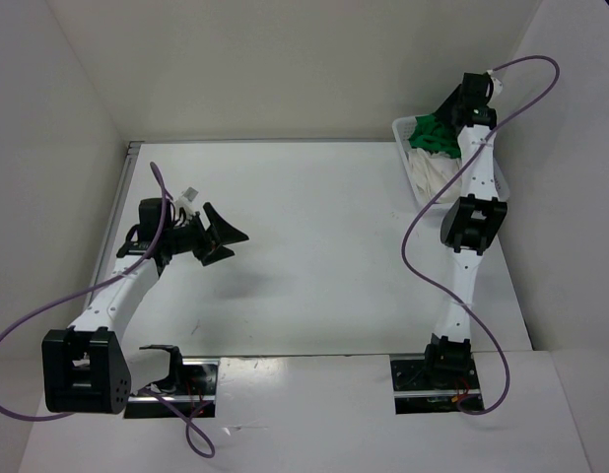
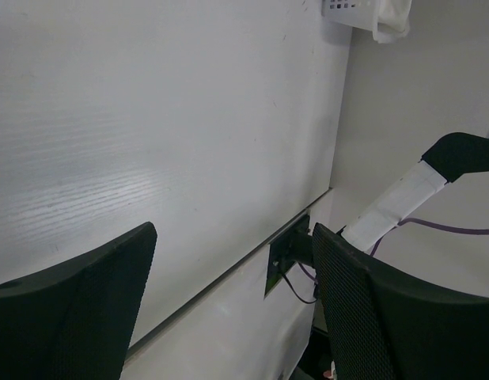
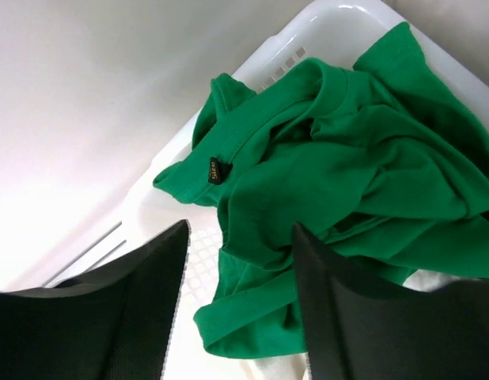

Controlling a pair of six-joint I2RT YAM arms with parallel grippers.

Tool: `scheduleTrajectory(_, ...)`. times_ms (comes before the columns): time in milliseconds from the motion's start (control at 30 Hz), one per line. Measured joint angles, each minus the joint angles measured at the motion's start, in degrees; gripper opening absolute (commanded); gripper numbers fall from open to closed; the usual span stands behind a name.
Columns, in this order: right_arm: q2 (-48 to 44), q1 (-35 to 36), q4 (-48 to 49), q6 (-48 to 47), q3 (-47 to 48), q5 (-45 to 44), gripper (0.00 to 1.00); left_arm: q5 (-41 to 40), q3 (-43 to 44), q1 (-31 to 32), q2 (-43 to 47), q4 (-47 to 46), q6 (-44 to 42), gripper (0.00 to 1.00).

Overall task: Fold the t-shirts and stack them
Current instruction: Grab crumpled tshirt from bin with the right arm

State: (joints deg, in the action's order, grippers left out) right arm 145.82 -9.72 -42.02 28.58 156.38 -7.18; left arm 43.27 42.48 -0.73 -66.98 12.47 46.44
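A crumpled bright green t-shirt (image 3: 339, 158) lies on top in the white mesh basket (image 3: 252, 67) at the table's far right corner. A white t-shirt (image 1: 435, 173) fills the basket's nearer part, and a bit of it (image 3: 434, 279) shows under the green one. My right gripper (image 3: 240, 228) hangs open just above the green t-shirt (image 1: 430, 135), its fingers on either side of a fold at the hem. My left gripper (image 1: 231, 244) is open and holds nothing, hovering over the bare left part of the table. In its own view the left gripper (image 2: 233, 233) looks across the tabletop.
The basket (image 1: 407, 129) sits against the back wall and right wall. The right arm (image 1: 462, 246) stretches along the table's right side. White cloth (image 2: 392, 20) hangs over the basket's (image 2: 342, 9) edge. Purple cables loop from both arms.
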Motion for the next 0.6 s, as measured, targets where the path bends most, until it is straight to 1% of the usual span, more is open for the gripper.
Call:
scheduleTrajectory(33, 0.0, -0.1, 0.0, -0.1, -0.1, 0.3, 0.49, 0.0, 0.0, 0.0, 0.0, 0.0, 0.0, 0.87)
scheduleTrajectory(133, 0.2, -0.1, 0.0, 0.2, -0.1, 0.6, 0.39, 0.0, 0.0, 0.0, 0.0, 0.0, 0.0, 0.87)
scheduleTrajectory(167, 0.4, -0.1, 0.0, 0.1, 0.0, 0.8, 0.28, 0.0, 0.0, 0.0, 0.0, 0.0, 0.0, 0.87)
scheduleTrajectory(233, 1.0, -0.1, 0.0, 0.3, 0.2, 1.0, 0.18, -0.2, 0.0, 0.0, 0.0, 0.0, 0.0, 0.87)
scheduleTrajectory(267, 1.5, -0.1, 0.0, 0.6, 0.3, 1.2, 0.1, -0.2, 0.0, 0.0, 0.0, 0.0, 0.0, 0.87)
scheduleTrajectory(300, 1.8, -0.1, 0.0, 0.8, 0.5, 1.2, 0.06, -0.4, 0.0, 0.0, 0.0, 0.0, 0.0, 0.87)
scheduleTrajectory(367, 2.6, -0.1, -0.1, 1.2, 0.8, 1.5, 0.0, -0.7, 0.0, 0.0, 0.0, 0.0, 0.0, 0.88)
scheduleTrajectory(600, 1.4, -0.1, -0.7, 2.1, 3.7, 3.5, 0.0, -1.5, 0.4, -0.5, 0.0, 0.2, 0.0, 0.89)
